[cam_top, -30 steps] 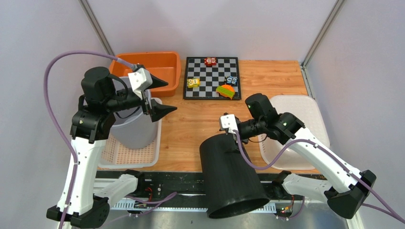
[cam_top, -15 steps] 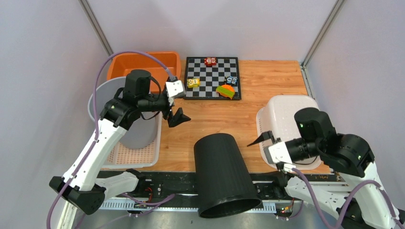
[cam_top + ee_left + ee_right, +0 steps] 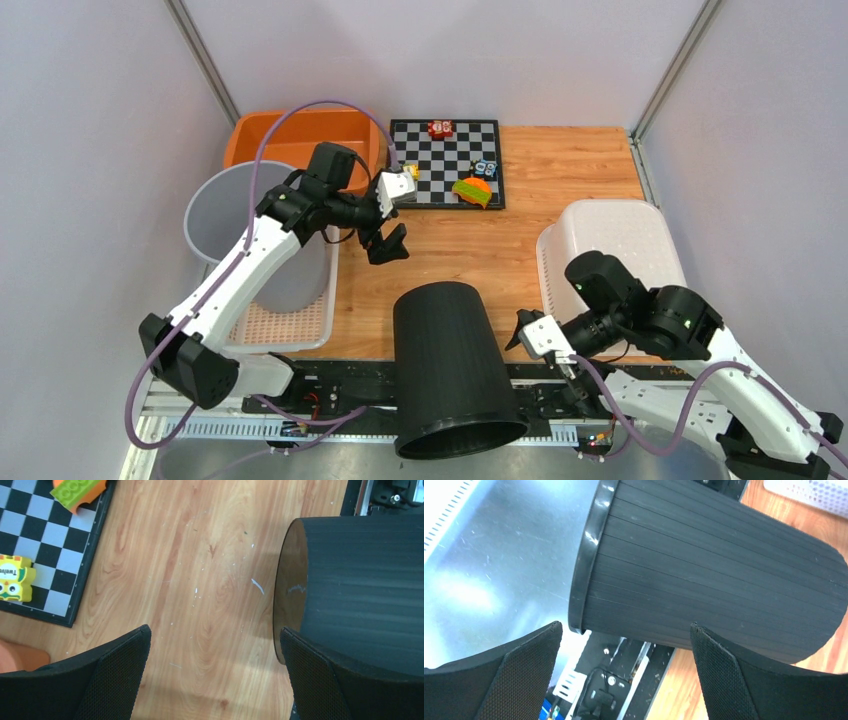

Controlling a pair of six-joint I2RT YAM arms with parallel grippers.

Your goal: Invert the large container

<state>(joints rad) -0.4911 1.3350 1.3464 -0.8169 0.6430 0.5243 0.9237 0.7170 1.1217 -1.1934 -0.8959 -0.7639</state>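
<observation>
Black ribbed plastic: the large container [image 3: 450, 370] lies on its side at the near edge of the table [image 3: 570, 180], mouth overhanging. Both the left gripper [image 3: 214, 630] and right gripper [image 3: 625, 627] gape wide, empty. Looks light, stiff, maybe slick; the rim lip seems the best hold.

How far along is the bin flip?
Done: bin lies on its side, not yet inverted. In hand: nothing. Left gripper is open by its base, right gripper is open beside its rim end, and neither is gripping it. Left: grip it and tip it mouth-down.
</observation>
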